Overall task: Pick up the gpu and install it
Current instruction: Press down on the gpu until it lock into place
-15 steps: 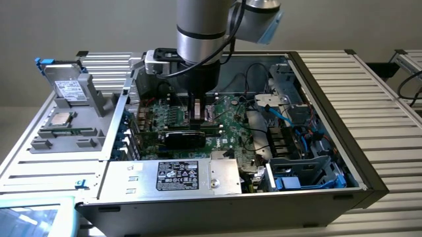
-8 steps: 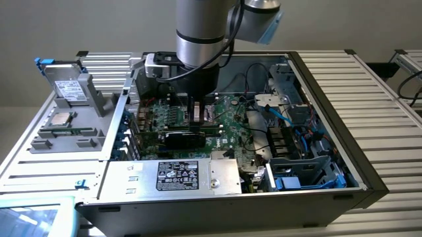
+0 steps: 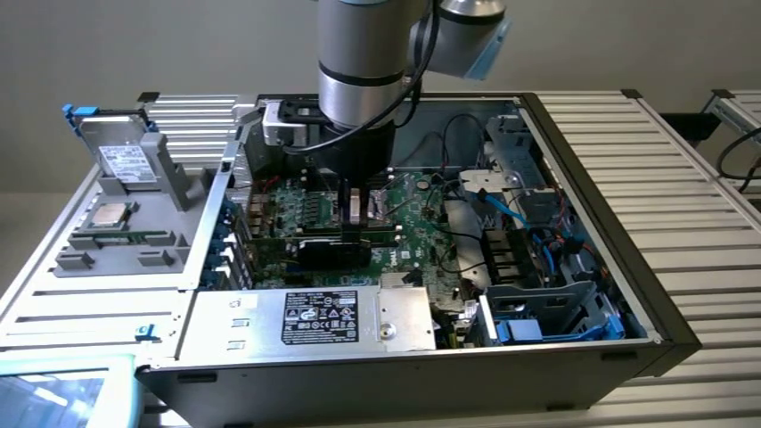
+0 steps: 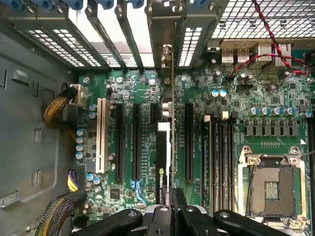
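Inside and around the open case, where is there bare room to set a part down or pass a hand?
Free: the ribbed table on the exterior view's right of the case. Inside, the bare grey case floor beside the motherboard, bordered by braided cables.

Crowded: the slot area, where the claw, shut on the gpu, stands among slots and memory sticks.

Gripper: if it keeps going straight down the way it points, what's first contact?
The gripper, shut on the gpu, would likely drive the card into the motherboard slot beneath it; remaining depth is unclear.
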Robot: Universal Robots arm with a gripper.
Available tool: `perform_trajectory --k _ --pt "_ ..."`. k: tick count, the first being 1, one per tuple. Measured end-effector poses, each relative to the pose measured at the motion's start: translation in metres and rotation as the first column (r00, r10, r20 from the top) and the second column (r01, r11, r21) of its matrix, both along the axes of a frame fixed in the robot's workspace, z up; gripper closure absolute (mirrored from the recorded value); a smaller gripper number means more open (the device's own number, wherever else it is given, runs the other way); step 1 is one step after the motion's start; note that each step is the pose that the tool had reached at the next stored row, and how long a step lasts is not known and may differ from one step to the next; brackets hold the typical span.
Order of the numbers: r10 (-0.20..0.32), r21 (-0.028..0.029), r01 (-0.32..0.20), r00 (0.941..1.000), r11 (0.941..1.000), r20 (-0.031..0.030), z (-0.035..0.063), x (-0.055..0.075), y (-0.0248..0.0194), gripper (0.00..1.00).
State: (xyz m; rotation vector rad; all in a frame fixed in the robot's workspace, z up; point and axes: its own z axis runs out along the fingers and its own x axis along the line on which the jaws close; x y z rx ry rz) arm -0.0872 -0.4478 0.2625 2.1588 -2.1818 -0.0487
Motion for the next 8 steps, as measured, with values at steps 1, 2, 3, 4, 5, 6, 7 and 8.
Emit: perform_trajectory --k 1,2,3,4,5,6,7,8 --pt "0.0 0.0003 0.0 1.0 1.0 -0.0003 0.0008 0.0 0.0001 0.88" --pt "0.0 0.0021 0.0 1.0 1.0 -0.0006 0.0027 0.0 0.0002 0.88" --pt "0.0 0.0014 0.0 1.0 1.0 -0.0019 0.0052 -0.0001 0.0001 0.88" --pt "0.0 0.0003 0.0 1.0 1.0 -0.0026 0.0076 -0.0001 0.0 0.88" --pt "0.0 0.0002 0.0 1.0 1.0 -0.0027 0.0082 0.0 0.0 0.88" --pt "0.0 0.0003 0.0 1.0 1.0 -0.0027 0.0081 0.0 0.0 0.88" --pt "0.0 0.0003 0.0 1.0 1.0 -0.0027 0.0081 0.0 0.0 0.88" --pt "0.0 0.0003 0.0 1.0 1.0 -0.0027 0.0081 0.0 0.0 0.88"
